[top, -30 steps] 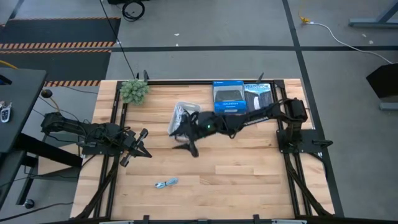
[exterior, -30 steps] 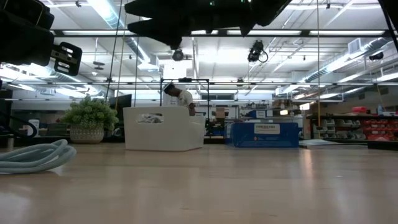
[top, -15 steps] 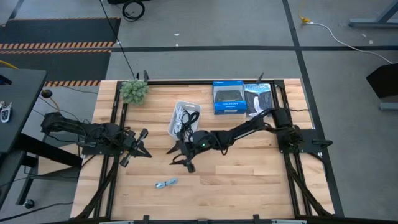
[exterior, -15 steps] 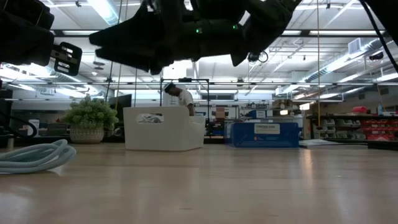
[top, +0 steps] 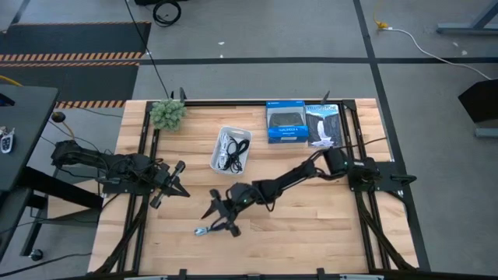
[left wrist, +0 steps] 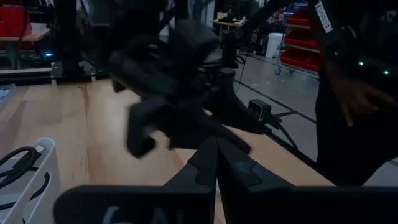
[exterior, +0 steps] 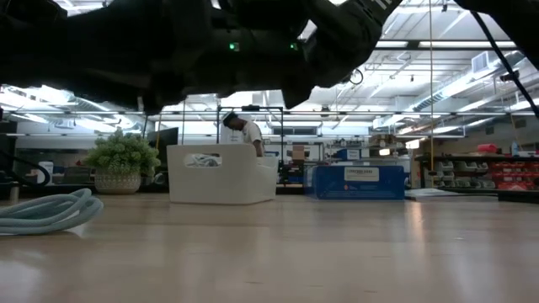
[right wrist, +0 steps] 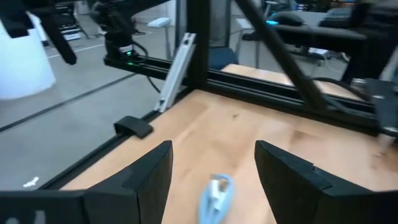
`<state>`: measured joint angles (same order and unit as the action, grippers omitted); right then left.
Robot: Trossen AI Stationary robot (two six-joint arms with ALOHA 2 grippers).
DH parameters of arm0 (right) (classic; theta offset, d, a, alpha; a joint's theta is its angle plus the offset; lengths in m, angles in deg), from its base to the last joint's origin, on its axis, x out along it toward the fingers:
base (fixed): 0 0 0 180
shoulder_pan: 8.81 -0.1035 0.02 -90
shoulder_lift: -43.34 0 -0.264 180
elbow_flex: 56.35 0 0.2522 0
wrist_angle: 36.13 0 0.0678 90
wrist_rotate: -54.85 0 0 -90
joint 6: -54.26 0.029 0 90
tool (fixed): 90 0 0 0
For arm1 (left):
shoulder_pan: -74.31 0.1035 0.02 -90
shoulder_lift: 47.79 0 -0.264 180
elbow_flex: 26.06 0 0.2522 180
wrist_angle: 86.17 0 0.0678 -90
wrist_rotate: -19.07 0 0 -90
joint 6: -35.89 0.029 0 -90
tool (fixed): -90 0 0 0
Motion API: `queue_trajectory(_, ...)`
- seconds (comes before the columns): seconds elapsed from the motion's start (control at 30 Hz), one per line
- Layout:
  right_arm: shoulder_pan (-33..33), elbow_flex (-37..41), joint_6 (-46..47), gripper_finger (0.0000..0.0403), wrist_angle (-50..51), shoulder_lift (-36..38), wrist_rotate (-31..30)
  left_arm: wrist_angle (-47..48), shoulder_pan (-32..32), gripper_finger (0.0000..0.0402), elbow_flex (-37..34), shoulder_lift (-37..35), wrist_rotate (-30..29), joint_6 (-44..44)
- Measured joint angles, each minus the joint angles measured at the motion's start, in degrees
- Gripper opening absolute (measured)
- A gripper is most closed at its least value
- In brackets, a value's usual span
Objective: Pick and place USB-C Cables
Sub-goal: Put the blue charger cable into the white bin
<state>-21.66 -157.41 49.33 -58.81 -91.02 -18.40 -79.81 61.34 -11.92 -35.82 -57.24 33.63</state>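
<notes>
The pale blue cable bundle (top: 204, 230) lies flat on the wooden table near its near edge, and also shows in the low view (exterior: 46, 210). My right gripper (top: 220, 219) hangs open just above it, the pale blue cable bundle (right wrist: 214, 194) showing between its two fingers in the right wrist view. The white bin (top: 232, 150) stands farther back and holds black and white cable bundles (top: 230, 148); a red-ended one I cannot make out. My left gripper (top: 173, 187) waits shut at the table's left side, touching nothing.
A small potted plant (top: 167, 113) stands at the far left corner. A blue box (top: 285, 122) and a dark package (top: 322, 124) lie along the far edge. A black frame borders the table. A person (exterior: 246, 130) is in the room beyond.
My right gripper has swung from beside the bin toward the table's near edge and slightly left, dropping lower until it hangs over the pale blue cable bundle. It has stayed open. The cable has not moved.
</notes>
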Motion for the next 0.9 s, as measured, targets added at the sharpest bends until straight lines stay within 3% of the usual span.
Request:
queue_trajectory(0.2,-1.61,-4.44,0.95,0.0235,0.07,-4.14,0.98,0.0,0.0,0.0011,0.0,-0.01,0.02,-0.02)
queue_trajectory(0.43,-0.73,-4.95,9.94,0.0231,0.55,-4.38,1.62,0.0,0.0,0.0011,-0.02,0.0,0.0,-0.02)
queue_trajectory(0.63,2.0,-4.95,1.5,0.0223,7.37,-4.2,2.99,-0.02,0.0,0.0011,0.0,0.02,0.01,0.0)
queue_trajectory(0.9,4.03,-4.93,-6.72,0.0224,17.1,-4.16,15.21,-0.02,0.0,0.0011,0.0,0.01,0.01,0.0)
